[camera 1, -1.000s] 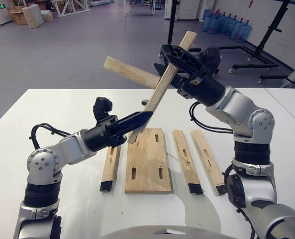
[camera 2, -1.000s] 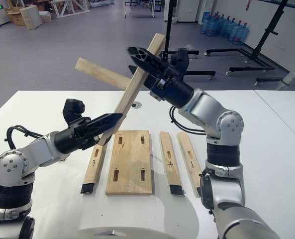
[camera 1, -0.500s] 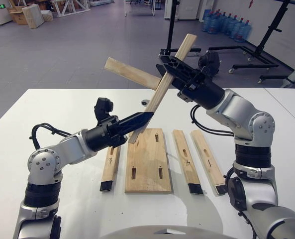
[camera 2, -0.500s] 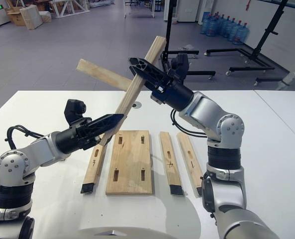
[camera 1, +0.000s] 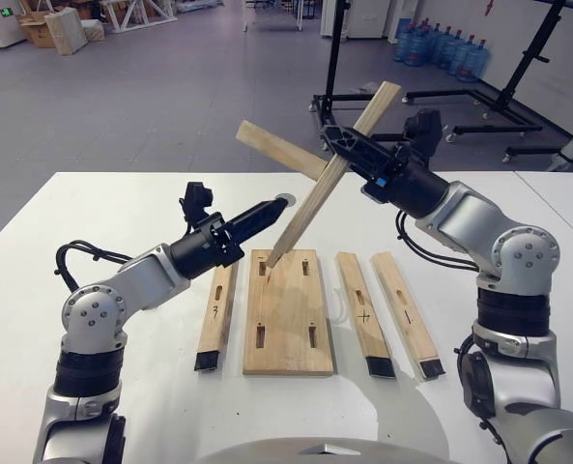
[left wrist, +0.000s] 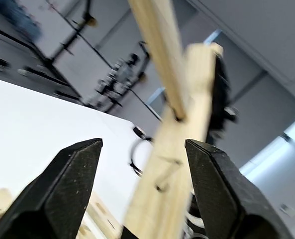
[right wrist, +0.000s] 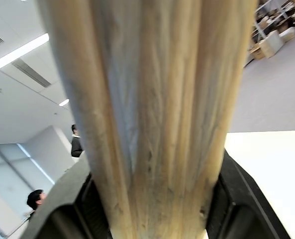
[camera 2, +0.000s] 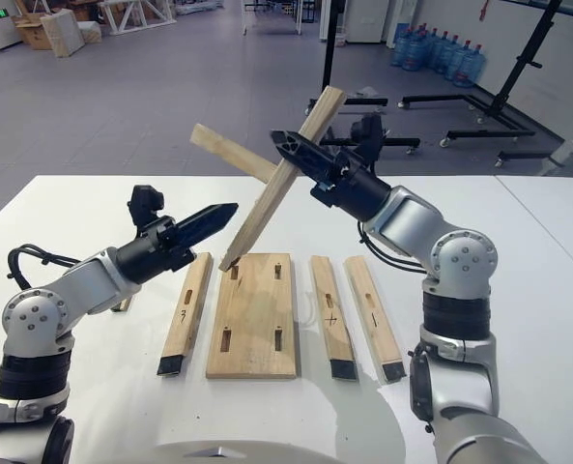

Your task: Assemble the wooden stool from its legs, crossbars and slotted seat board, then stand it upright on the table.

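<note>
Head view: the right claw [camera 1: 349, 145] is clamped on a leg [camera 1: 315, 198] above the counter [camera 1: 93, 208]. The leg slants down to the left. A crossbar [camera 1: 272, 148] is fixed across it near the top and juts out to the left. The leg's low end hangs in the air above the board. The board lies flat. One loose leg [camera 1: 215, 314] lies just left of it and two loose legs [camera 1: 363, 311] just right of it. The left claw [camera 1: 257, 215] hangs over the counter, its tips near the slanted leg but apart from it.

Left wrist view: the left claw's fingers [left wrist: 67, 189] stand wide apart and grip nothing, with the leg and crossbar beyond them.

Right wrist view: the leg runs up between the right claw's dark fingers [right wrist: 72, 209], which press on both its sides.
</note>
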`<state>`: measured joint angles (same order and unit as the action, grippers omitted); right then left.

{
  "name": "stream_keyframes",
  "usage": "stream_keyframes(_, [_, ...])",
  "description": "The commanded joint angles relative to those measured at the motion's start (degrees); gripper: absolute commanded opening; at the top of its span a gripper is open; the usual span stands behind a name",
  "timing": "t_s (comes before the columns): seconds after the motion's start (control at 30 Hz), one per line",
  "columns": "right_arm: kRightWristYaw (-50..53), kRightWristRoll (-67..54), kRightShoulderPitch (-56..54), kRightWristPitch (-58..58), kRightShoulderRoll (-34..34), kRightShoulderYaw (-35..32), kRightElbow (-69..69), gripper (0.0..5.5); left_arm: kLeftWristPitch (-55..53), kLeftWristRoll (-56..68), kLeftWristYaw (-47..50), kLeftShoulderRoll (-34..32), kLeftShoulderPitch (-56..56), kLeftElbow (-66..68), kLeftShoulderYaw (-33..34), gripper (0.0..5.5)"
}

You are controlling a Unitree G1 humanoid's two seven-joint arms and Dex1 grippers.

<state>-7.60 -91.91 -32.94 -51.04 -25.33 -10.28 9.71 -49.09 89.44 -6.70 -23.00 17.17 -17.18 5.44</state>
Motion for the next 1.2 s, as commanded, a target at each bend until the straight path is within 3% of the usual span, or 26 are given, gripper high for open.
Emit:
stream_keyframes(0.03, [-6.98, 9.23, 2.23, 3.13, -1.41, 0.08, 4.52, 2.05, 3.98, -6.35, 4.88, 1.09, 0.41, 0.8, 2.42, 3.02])
stream_keyframes(0.3, [-34.18, 37.87, 9.28, 18.67, -8.3, 6.12, 4.89, 2.05, 6.66, -12.51, 5.13, 0.42, -9.48, -2.9, 8.76, 3.02])
stream_keyframes(0.43, [-39.25, 33.85, 7.77, 12.86, -6.02, 4.38, -4.84, 2.05, 6.9, -14.91, 4.71, 1.5, -11.49, -3.34, 8.49, 3.02])
stream_keyframes(0.6, [-50.3, 41.35, 7.82, 28.81, -0.43, 3.24, -10.93, 2.05, 6.42, -17.82, 3.37, 2.1, -12.06, -3.28, 6.97, 3.02])
stream_keyframes(0.8, [-61.81, 58.2, 8.16, 57.52, 3.92, 7.56, -16.86, 2.05, 5.42, -19.47, 2.15, 2.1, -12.09, -2.9, 6.21, 3.02])
stream_keyframes(1.0, [-66.5, 61.83, 8.48, 64.27, 6.45, 10.14, -22.78, 2.05, 4.71, -20.5, 1.44, 2.37, -11.99, -2.77, 5.8, 3.02])
stream_keyframes(1.2, [-70.0, 63.4, 7.03, 66.66, 4.49, 9.95, -27.52, 2.05, 4.78, -22.11, 0.71, 3.25, -12.84, -3.43, 4.76, 3.02])
